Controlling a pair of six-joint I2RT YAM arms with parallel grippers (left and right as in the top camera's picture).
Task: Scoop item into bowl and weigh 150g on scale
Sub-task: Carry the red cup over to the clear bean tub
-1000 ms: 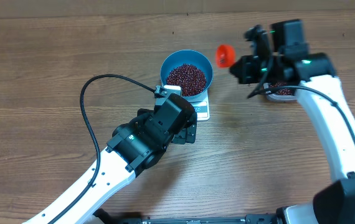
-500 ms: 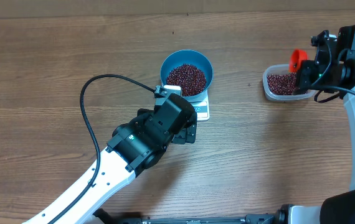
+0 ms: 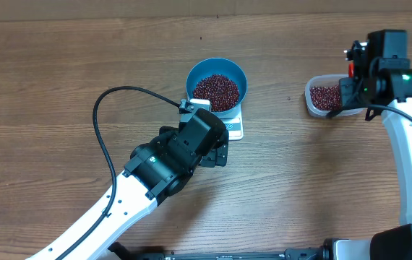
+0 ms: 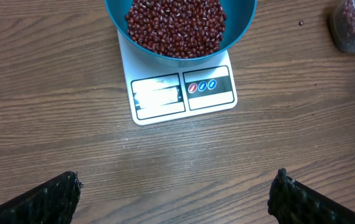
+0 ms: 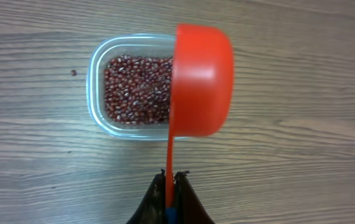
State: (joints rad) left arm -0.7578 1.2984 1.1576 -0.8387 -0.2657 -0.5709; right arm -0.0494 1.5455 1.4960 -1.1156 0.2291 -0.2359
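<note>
Right gripper (image 5: 170, 186) is pressed tight on the scoop (image 5: 199, 81) handle, holding the cup over one edge of the tub (image 5: 96, 74), well to the right of the scale (image 4: 184, 93), presumably to dig out more beans (image 5: 134, 90). A heap of beans already fills the bowl (image 4: 243, 28), which stands on the scale so its weight registers. Left gripper (image 4: 176, 186), spread wide and empty, hovers just in front of the scale, likely so its camera faces the display, which is too blurred to read
</note>
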